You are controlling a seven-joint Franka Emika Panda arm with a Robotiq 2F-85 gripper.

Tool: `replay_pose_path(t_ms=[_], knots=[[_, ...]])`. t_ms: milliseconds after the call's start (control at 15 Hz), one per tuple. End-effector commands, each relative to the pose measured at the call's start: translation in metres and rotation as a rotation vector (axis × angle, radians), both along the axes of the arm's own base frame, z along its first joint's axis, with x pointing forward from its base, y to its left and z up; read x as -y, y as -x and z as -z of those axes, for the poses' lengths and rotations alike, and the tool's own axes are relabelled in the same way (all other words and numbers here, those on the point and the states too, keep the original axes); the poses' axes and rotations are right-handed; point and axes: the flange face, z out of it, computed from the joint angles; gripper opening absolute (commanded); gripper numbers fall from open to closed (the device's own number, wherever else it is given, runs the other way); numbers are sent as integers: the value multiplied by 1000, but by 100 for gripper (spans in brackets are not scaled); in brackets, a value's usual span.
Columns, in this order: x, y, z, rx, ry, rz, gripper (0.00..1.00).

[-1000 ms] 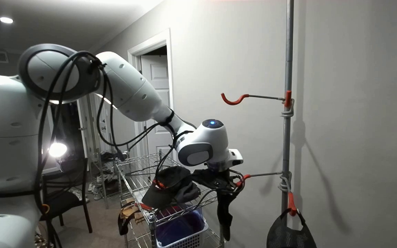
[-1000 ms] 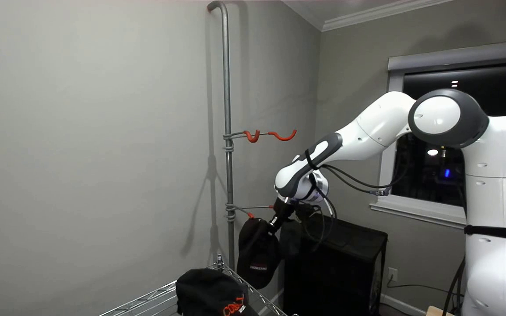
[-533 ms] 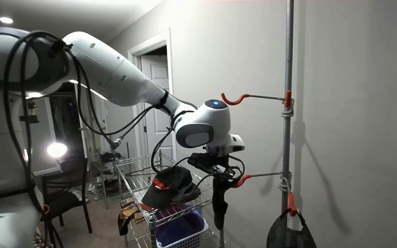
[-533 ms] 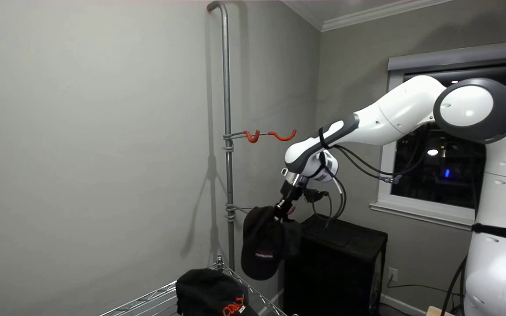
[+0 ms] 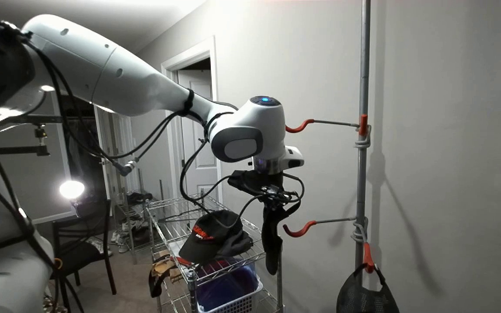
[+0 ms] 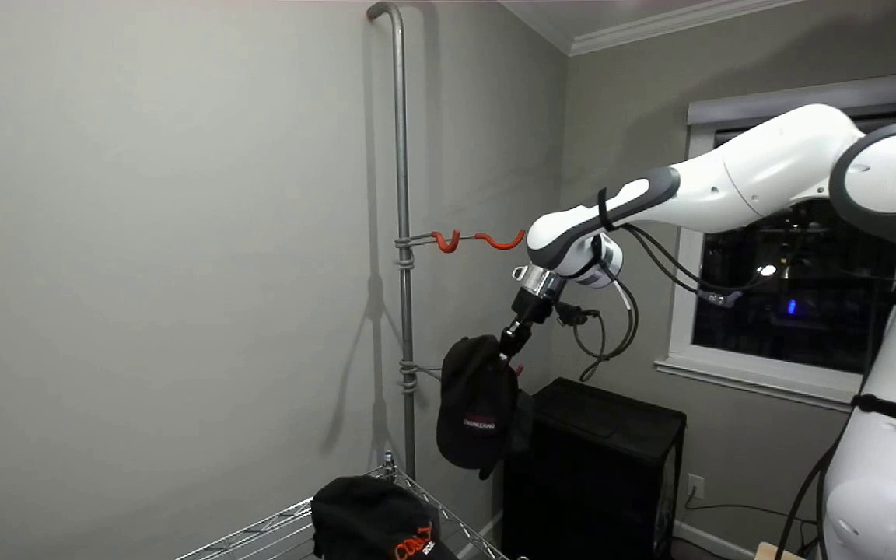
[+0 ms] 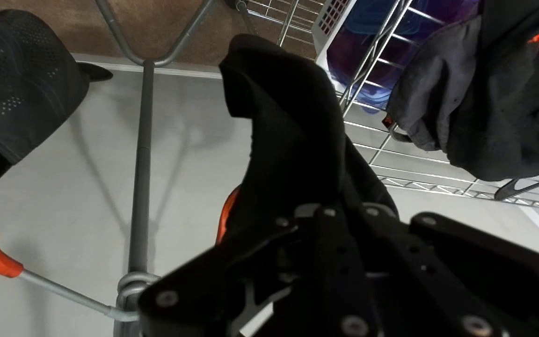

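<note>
Black ENGINEERING baseball cap (image 6: 475, 400) hangs pinched in my fully closed jaws, near the metal pole (image 5: 362, 174); on it, a red hook (image 5: 367, 257) bears a mesh cap (image 5: 367, 301).

Both exterior views sharing pole (image 5: 362, 178), wrist downward

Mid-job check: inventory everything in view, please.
Pole: 1, grey, along the wall
Hooks: 4, orange-red, on pole
Rack: 1, silver, beside pole
Basket: 1, white, low in rack
Mesh cap: 1, dark, on a lower hook
Lettered cap: 1, black, on rack
Grey cap: 1, dark grey, against lettered cap
Held cap: 1, black, near a lower hook
Box: 1, black, room corner
Window: 1, white-framed, by the box
Chair: 1, dark, background
Lamp: 1, white, background
Arm: 1, white, before the window
Gripper: 1, black, closed on held cap
</note>
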Motion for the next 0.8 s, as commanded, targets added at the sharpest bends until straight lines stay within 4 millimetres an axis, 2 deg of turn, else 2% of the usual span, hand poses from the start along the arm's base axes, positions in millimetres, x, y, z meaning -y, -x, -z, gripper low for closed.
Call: replay_pose_path(t_ms=[0, 267, 533, 733], knots=[[-20, 36, -38, 1, 47, -31, 1], [-65, 68, -71, 35, 131, -49, 1], [-133, 98, -86, 43, 190, -101, 1], [-186, 114, -92, 40, 226, -128, 1]])
